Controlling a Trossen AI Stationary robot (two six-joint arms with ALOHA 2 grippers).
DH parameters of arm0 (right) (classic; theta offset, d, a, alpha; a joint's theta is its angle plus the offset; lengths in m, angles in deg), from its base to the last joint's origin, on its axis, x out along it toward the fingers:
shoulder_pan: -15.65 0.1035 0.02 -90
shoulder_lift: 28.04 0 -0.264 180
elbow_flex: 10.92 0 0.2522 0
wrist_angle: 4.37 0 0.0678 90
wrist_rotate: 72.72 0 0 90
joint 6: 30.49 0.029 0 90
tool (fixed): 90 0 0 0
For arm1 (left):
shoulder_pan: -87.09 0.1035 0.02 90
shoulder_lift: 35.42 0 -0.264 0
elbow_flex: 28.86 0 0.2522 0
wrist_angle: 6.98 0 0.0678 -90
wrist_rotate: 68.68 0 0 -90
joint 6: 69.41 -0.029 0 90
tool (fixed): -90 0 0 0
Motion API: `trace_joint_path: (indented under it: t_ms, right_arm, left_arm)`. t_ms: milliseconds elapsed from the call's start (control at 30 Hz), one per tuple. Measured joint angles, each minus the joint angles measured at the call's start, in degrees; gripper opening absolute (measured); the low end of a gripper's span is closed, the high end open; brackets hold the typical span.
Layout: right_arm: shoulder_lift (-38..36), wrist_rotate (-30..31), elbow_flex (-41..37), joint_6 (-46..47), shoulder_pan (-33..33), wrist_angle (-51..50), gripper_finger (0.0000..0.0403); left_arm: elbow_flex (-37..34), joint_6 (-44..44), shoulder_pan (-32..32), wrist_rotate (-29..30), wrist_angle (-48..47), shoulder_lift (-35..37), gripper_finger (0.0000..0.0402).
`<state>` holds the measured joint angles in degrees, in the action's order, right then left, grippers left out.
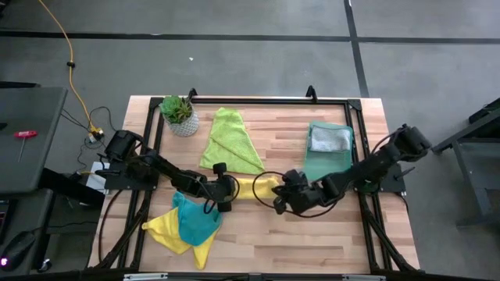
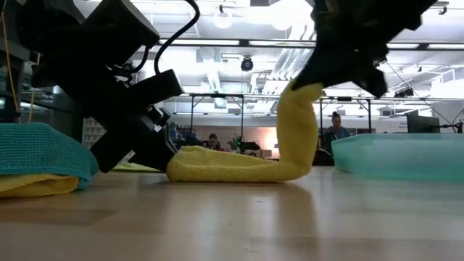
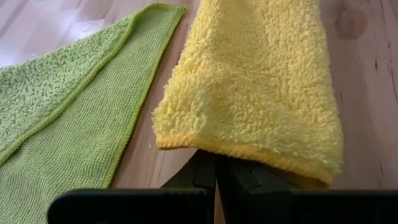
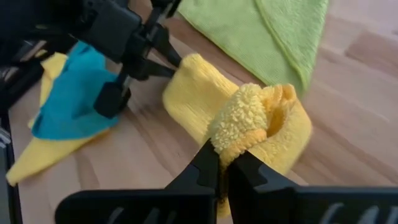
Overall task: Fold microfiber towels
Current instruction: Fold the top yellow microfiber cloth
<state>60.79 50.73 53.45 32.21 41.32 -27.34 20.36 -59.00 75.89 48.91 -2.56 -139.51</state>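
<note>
A yellow microfiber towel (image 1: 254, 187), folded into a narrow strip, lies on the table's middle between my two grippers. My left gripper (image 1: 227, 193) is shut at its left end. My right gripper (image 1: 279, 195) is shut on its right end, which is raised off the table (image 2: 299, 109). A lime green towel (image 1: 229, 142) lies flat just beyond it. A teal towel (image 1: 192, 218) lies on another yellow towel (image 1: 168, 232) at the near left. A grey folded towel (image 1: 330, 138) rests in the green tray (image 1: 319, 168). My left gripper has its shut fingers (image 3: 205, 176) at the yellow towel's left end hem (image 3: 249, 152), slanting down from the table's left. The hem drapes over the fingertips and hides them, so how many layers it has cannot be told. That end lies on the table (image 2: 185, 165). My right gripper pinches the yellow towel's bunched right end (image 4: 244, 127) between its two fingers, several layers gathered in a fold. The fingers come from the table's right, slanting down. The held end stands lifted above the table, and the rest of the towel (image 2: 232, 167) lies on the wood.
A small potted plant (image 1: 178, 114) stands at the far left corner. The translucent green tray sits at the right. Black rails (image 1: 258, 101) frame the tabletop. Bare wood shows at the near right (image 1: 312, 242).
</note>
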Motion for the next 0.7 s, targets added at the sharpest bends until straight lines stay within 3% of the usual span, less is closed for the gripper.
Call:
trace_joint_path:
  t_ms: [700]
  right_arm:
    - [16.07, -7.16, 0.04, -7.71, -6.67, 27.99, 0.0000]
  left_arm:
    - [-0.09, 1.42, -0.04, 0.40, 0.17, -0.11, 0.0000]
